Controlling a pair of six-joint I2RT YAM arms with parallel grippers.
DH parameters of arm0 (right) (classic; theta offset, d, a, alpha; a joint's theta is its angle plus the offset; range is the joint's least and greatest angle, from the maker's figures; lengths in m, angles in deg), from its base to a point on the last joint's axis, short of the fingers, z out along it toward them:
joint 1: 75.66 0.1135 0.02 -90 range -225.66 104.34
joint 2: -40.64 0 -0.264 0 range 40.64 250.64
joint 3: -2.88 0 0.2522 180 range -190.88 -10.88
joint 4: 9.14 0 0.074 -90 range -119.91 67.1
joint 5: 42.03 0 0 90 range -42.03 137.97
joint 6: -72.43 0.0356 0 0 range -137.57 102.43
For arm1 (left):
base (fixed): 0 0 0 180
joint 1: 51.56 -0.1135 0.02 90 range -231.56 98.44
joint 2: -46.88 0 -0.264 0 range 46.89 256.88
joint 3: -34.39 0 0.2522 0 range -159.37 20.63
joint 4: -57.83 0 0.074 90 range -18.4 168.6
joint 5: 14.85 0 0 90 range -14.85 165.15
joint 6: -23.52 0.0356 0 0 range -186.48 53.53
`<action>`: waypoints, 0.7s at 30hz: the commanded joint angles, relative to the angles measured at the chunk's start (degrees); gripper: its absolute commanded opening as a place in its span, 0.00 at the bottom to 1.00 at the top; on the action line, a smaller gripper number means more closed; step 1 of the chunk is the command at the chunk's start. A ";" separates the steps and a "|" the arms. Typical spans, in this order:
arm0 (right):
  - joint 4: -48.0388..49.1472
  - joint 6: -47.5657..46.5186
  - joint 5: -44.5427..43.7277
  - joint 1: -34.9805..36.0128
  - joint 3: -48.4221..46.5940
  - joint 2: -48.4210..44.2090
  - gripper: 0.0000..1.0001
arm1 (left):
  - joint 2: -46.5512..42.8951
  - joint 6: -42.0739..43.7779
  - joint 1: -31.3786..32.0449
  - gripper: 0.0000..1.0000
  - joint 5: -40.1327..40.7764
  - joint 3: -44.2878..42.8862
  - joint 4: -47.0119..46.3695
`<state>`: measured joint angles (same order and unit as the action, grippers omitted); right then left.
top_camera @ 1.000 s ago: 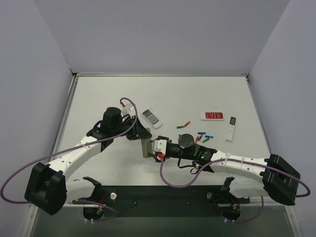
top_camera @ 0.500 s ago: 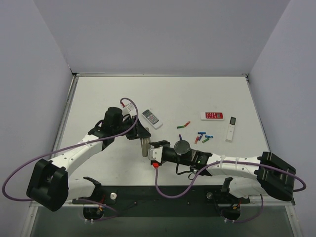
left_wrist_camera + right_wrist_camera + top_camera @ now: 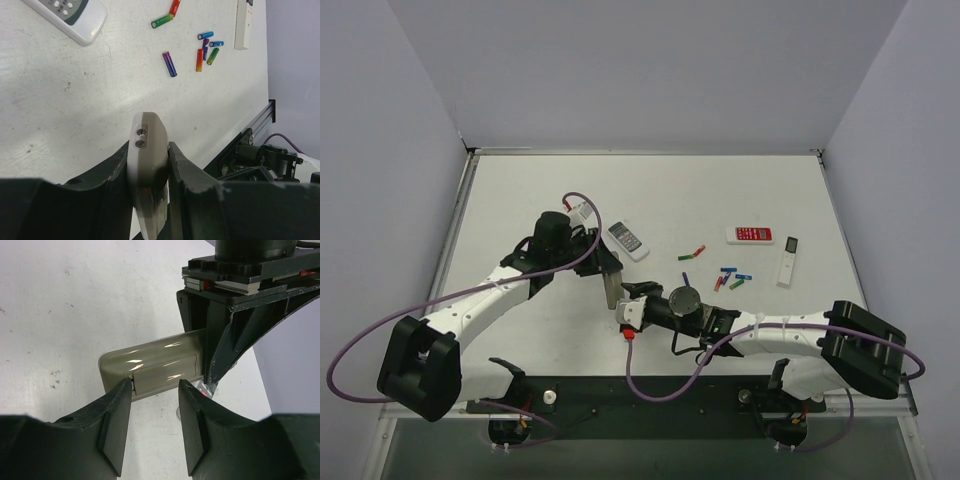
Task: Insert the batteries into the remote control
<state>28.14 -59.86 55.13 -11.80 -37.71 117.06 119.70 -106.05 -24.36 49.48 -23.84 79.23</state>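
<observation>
The remote (image 3: 155, 365) shows its tan-grey back, glossy with streaks of reflected light. It has rounded corners, and a thin seam outlines a cover panel on the back. In the left wrist view it is seen end-on: a slim rounded end with two small dark round marks.

It is off the tabletop (image 3: 520, 200), well left of the red remote (image 3: 750, 235) and nearer the arm bases. The left claw (image 3: 148, 149) is clamped on it across its broad front and back.

The right claw (image 3: 155, 382) has its jaws apart, with the tips at the lower edge of the remote's back, one tip on the seam. Whether they press on it I cannot tell.

The batteries (image 3: 199, 59) lie scattered on the tabletop, just on the near side of the red remote and to its left. They are red, green, blue and purple, and some are two-toned.

A second ago the right claw stood to the right of the remote with its jaws wider. The right arm has since moved only a little, and the claw has turned but stayed at the remote's lower end. The remote has tipped a little more upright, still in the left claw. The batteries and the red remote lie as they did.
</observation>
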 commanded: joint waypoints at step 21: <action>16.10 1.76 -5.67 -6.37 -3.76 13.75 0.38 | 9.88 7.75 1.54 0.00 10.81 -5.62 5.90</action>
<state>35.25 -58.74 52.33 -16.37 -37.77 128.69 127.92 -100.01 -24.14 61.44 -26.90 81.27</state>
